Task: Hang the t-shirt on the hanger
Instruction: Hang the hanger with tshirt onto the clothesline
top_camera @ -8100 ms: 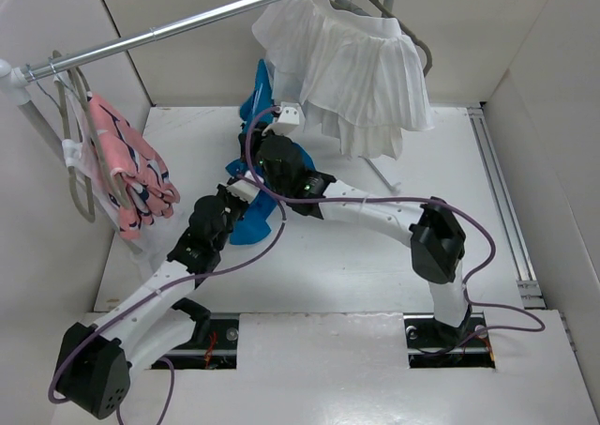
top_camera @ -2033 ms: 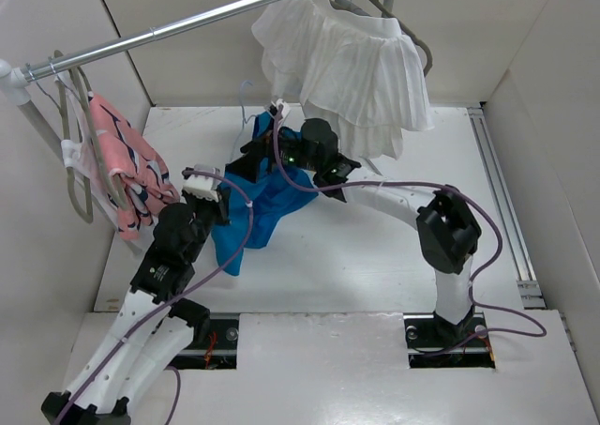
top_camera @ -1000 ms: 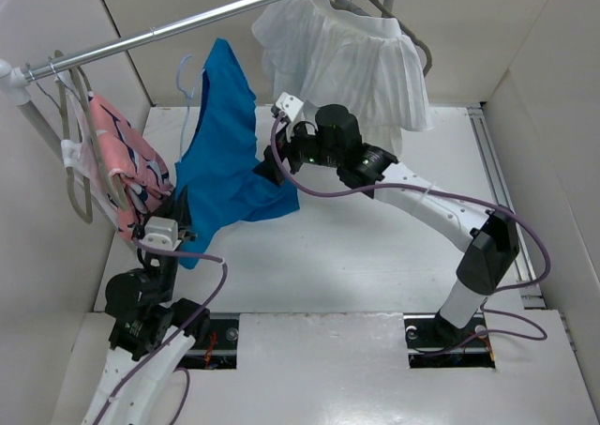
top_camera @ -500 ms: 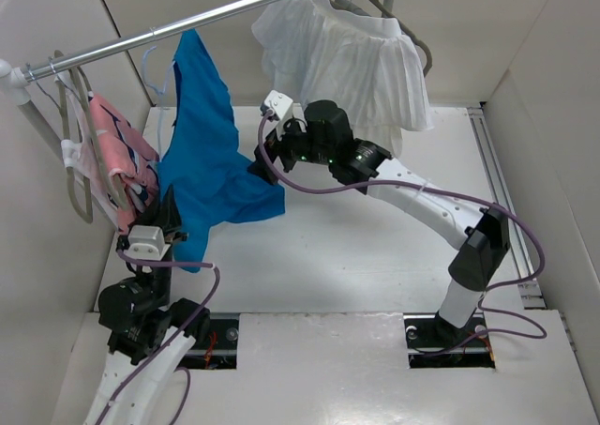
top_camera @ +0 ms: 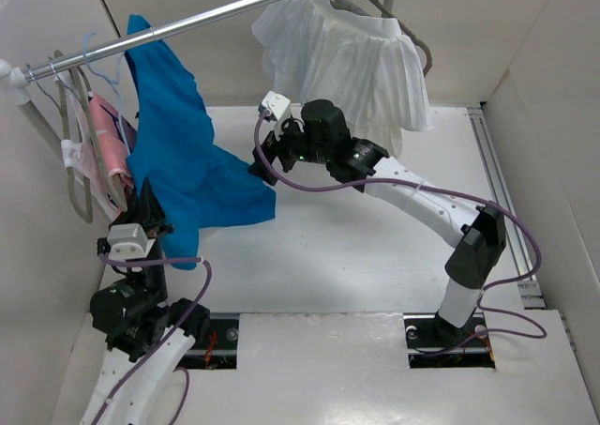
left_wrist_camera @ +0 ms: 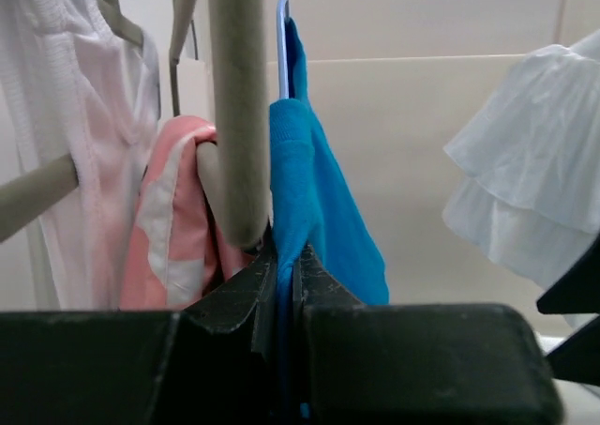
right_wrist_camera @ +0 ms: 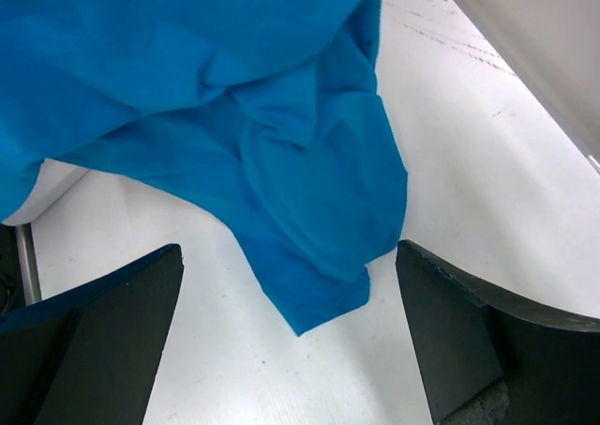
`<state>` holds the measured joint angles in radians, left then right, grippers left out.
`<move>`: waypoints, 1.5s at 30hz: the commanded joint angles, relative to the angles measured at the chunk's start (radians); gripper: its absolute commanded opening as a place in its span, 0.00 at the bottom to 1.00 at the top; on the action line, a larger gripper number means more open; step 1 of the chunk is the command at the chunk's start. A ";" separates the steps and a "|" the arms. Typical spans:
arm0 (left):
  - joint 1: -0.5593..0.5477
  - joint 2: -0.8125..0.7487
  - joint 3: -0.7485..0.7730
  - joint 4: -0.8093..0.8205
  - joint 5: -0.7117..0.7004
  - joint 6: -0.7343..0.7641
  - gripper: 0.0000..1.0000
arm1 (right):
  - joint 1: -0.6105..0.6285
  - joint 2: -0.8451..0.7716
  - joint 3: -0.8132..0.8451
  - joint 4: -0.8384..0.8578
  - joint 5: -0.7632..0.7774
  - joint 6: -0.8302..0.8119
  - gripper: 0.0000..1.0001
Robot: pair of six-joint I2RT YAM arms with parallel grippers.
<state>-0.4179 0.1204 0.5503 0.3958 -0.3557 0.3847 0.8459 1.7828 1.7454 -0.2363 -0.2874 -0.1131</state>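
The t-shirt (top_camera: 183,153) hangs high at the left of the booth, its top bunched up against the rail (top_camera: 206,14) beside the pink striped garment (top_camera: 105,148), while its lower part fans out to the right, down toward the counter (top_camera: 375,256). In the left wrist view the thin pale-blue hanger (left_wrist_camera: 281,31) runs straight up along the edge of the blue cloth; whether the shirt is properly seated on it I cannot tell. The left end effector (top_camera: 150,200) is pressed together on a fold of the shirt's left side, pointing upward, with its arm rearing steeply up from the near left corner. The right end effector (top_camera: 262,160) sits just beside the shirt's trailing right side, fingers (right_wrist_camera: 103,331) spread wide with nothing between them and the blue hem below; its arm stretches from the right base, elbow raised, across to mid-counter under the white pleated garment (top_camera: 347,59)
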 commanded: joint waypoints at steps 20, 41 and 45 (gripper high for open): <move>-0.004 0.021 0.088 -0.175 0.166 -0.014 0.71 | 0.010 -0.019 0.025 0.006 0.007 -0.033 1.00; -0.004 -0.358 0.209 -1.341 0.789 0.757 1.00 | -0.063 -0.273 -0.464 -0.031 0.169 -0.111 1.00; -0.004 -0.349 0.209 -1.358 0.807 0.809 1.00 | -0.113 -0.345 -0.610 -0.031 0.270 -0.158 1.00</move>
<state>-0.4183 0.0025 0.7357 -0.8398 0.3683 1.0843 0.7654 1.4990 1.1858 -0.2768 -0.1257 -0.2245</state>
